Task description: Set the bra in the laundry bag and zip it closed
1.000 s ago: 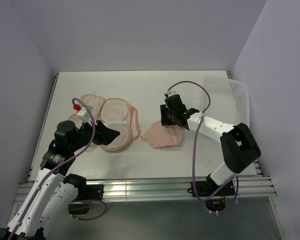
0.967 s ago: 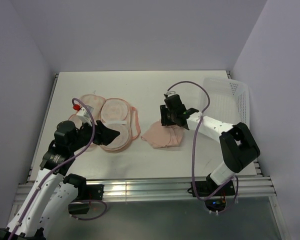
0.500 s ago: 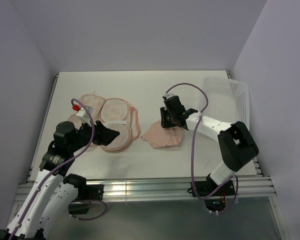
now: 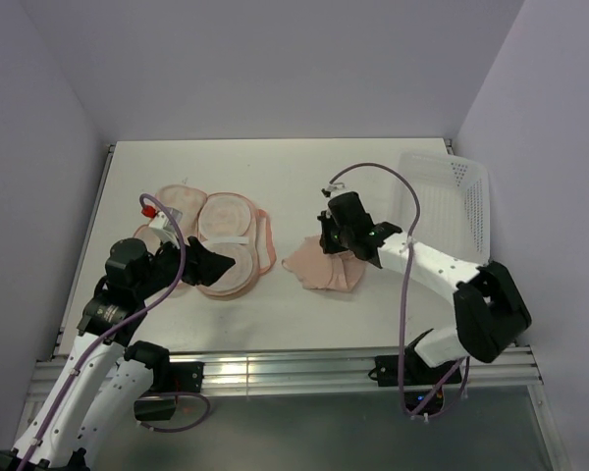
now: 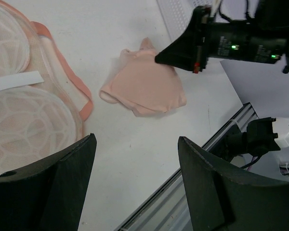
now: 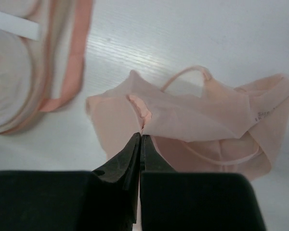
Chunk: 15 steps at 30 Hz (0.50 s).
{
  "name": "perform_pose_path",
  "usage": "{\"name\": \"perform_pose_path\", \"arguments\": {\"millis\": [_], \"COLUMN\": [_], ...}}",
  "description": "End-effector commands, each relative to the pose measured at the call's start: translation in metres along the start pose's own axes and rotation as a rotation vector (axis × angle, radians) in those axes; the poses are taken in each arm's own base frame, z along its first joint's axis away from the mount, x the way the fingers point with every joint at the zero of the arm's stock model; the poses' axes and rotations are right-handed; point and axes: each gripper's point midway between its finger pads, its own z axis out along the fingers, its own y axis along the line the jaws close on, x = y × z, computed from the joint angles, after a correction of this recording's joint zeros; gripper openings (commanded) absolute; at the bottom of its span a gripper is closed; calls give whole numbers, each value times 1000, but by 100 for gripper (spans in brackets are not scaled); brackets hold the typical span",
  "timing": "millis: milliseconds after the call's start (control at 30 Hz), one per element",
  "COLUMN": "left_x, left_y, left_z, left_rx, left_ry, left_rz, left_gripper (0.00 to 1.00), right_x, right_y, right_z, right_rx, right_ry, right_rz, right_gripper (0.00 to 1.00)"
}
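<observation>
Now r. hand (image 6: 140, 137) angled down, clenched on bra (image 6: 197, 120) edge, l. hand (image 5: 135, 143) spread.

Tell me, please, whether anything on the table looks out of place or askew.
The bra lies crumpled in a heap right of the open laundry bag, one fold of its edge pinched in the shut right gripper. The white basket at the right edge seems tilted.

a white flat bench (image 4: 304, 172) carries three things. on its left lies an open peach fabric laundry bag (image 4: 226, 214) with pink trim, pale lining upward. near the middle lies a crumpled pale peach-pink bra (image 4: 314, 273). at the far right edge sits a white perforated plastic basket (image 4: 468, 211).
</observation>
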Motion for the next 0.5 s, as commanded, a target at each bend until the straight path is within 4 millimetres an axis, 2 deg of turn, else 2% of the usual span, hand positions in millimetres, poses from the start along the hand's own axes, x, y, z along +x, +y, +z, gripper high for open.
{"name": "perform_pose_path", "arguments": {"millis": [0,67,100,167,200,267,300,367,400,467], "left_x": [-6,-7,-7,-8,-8,-9,-10,-11,-11,-12], "left_y": [-1,-1,-1,-2,-1,-2,-2,-2,-2,-2], "left_z": [-2,-2,-3,-3,-3,-4,-5,-6,-6,-6], "left_rx": [2,2,1,4,1,-2,-3,-6,-5,-9], "left_ry": [-33,-38,-40,-42,-43,-51,-55,-63,-64,-67], "left_rz": [14,14,15,18,18,19,20,22,23,25], "left_gripper": [75,75,75,75,75,75,75,75,75,75], "right_x": [-41,-44,-53,-58,-64,-70,-82,-78,-87,-85], "right_y": [27,38,53,66,77,88,94,107,111,122], "right_z": [-42,-62,-87,-113,-141,-169,-198,-226,-255,-283], "right_rx": [-45,-71,-112,-153,-201,-254,-298,-359,-407,-482], "right_ry": [-186,-218,-280,-331,-383,-431,-492,-504,-552,-566], "right_rz": [-74,-107,-126,-148,-156,-148,-135,-136,-118,-93], "right_gripper": [0,0,0,0,0,0,0,0,0,0]}}
